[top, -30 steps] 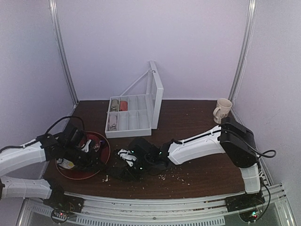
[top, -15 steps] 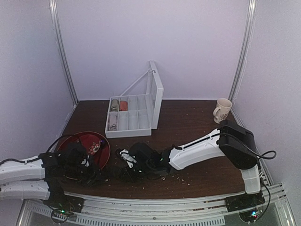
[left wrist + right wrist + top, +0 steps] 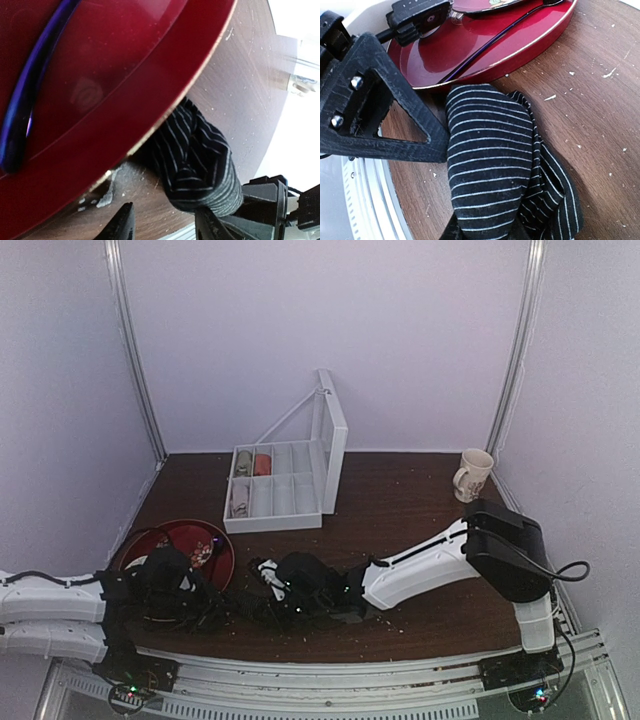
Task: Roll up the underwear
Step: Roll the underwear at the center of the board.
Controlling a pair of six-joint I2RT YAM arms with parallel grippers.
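- The right pincer is pinching the underwear. The black pinstriped fabric runs in between its two fingers at the bottom of the right wrist view.
- Just ahead of those fingers the underwear lies bunched in loose folds on the desk.
- The left pincer is spread. Its two fingertips stand apart, with only bare desk and pale crumbs between them, and it holds nothing.
- Seen from the left pincer, the underwear lies just ahead and off toward one finger, its ribbed end close to that fingertip.
- The red tray sits beyond the left pincer's fingertips. The far end of the fabric tucks in against the tray's rim.
- In the right wrist view, one black triangular finger of the left pincer lies against the side of the fabric, ahead of the right pincer.
- From above, the two pincers face each other low over the desk with the underwear between them, though it is too dark there to make out its folds.
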